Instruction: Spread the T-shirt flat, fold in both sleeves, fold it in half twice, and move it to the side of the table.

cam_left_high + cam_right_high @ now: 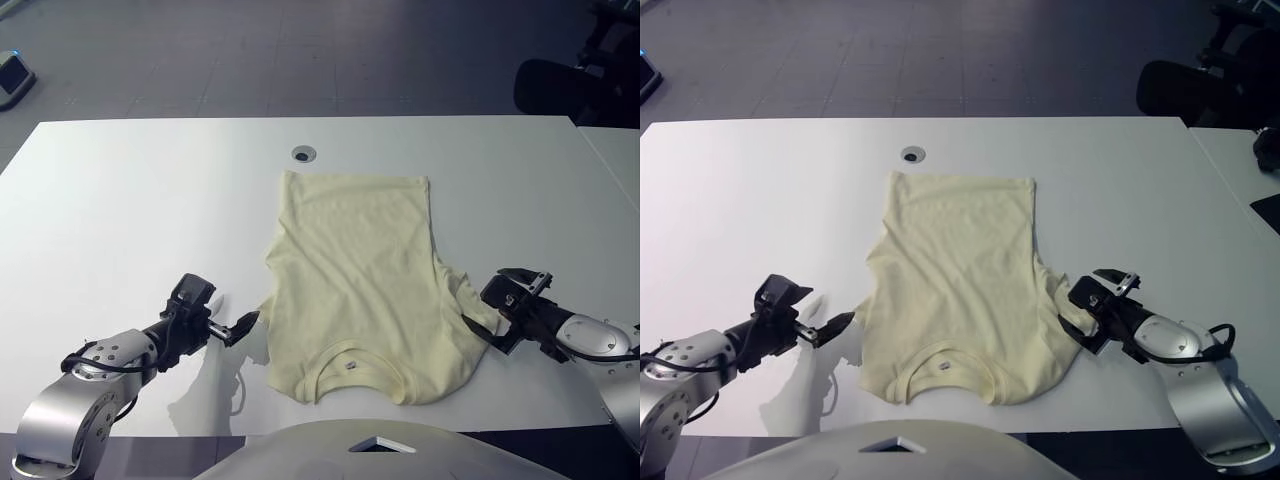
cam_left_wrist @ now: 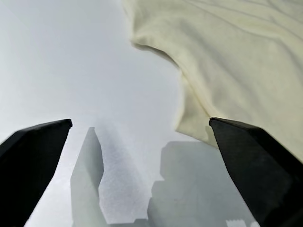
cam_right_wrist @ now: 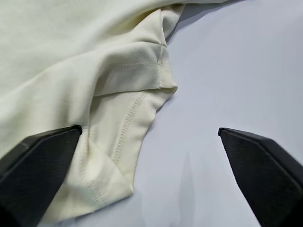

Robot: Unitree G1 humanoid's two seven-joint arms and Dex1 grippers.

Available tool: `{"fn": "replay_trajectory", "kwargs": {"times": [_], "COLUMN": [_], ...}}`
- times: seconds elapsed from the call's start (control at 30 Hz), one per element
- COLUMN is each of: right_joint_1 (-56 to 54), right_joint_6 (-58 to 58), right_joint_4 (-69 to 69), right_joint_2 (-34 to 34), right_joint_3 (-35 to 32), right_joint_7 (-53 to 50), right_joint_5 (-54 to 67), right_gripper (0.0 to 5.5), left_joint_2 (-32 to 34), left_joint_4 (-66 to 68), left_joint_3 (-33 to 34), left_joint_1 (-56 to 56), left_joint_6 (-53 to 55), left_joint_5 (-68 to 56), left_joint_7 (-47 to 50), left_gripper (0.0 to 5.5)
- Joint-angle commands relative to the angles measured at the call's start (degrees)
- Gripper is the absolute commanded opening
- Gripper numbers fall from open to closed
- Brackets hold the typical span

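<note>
A pale yellow T-shirt (image 1: 360, 270) lies on the white table (image 1: 120, 200), collar toward me and hem at the far end. Both sleeves are bunched in against the body. My left gripper (image 1: 238, 326) sits low over the table just beside the shirt's left sleeve edge, open; the left wrist view shows its fingers wide apart (image 2: 140, 122), with the cloth edge (image 2: 199, 118) by one fingertip. My right gripper (image 1: 487, 308) is at the crumpled right sleeve (image 3: 128, 109), open, with the sleeve hem lying between its spread fingers (image 3: 149, 128).
A round cable grommet (image 1: 303, 153) sits in the table just beyond the hem. Bare table stretches to the left and far right. A second table (image 1: 615, 150) adjoins at the right. A black chair (image 1: 560, 90) stands behind it.
</note>
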Motion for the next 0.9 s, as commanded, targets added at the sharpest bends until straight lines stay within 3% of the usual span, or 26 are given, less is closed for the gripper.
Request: {"fn": "replay_trajectory", "kwargs": {"times": [0.03, 0.23, 0.5, 0.9], "right_joint_1": [0.0, -0.9, -0.6, 6.0], "right_joint_6": [0.6, 0.3, 0.6, 1.9], "right_joint_4": [1.6, 2.2, 1.6, -0.4], "right_joint_2": [0.3, 0.4, 0.6, 2.2], "right_joint_3": [1.7, 2.2, 2.3, -0.6], "right_joint_7": [1.2, 1.7, 2.1, 0.5], "right_joint_5": [-0.2, -0.4, -0.6, -1.6], "right_gripper": [5.38, 5.38, 5.38, 5.38], "left_joint_2": [-0.6, -1.3, 3.3, 7.5], "left_joint_4": [-0.2, 1.7, 4.2, 5.8], "left_joint_3": [-1.8, -6.2, -11.7, -6.9], "left_joint_1": [-0.4, -2.2, -0.5, 5.9], "left_joint_6": [-0.4, -2.2, -4.4, -2.1], "left_joint_5": [1.2, 4.0, 12.5, 14.9], "left_joint_7": [1.4, 2.9, 3.9, 3.0], "left_gripper": [5.4, 5.4, 5.4, 5.4]}}
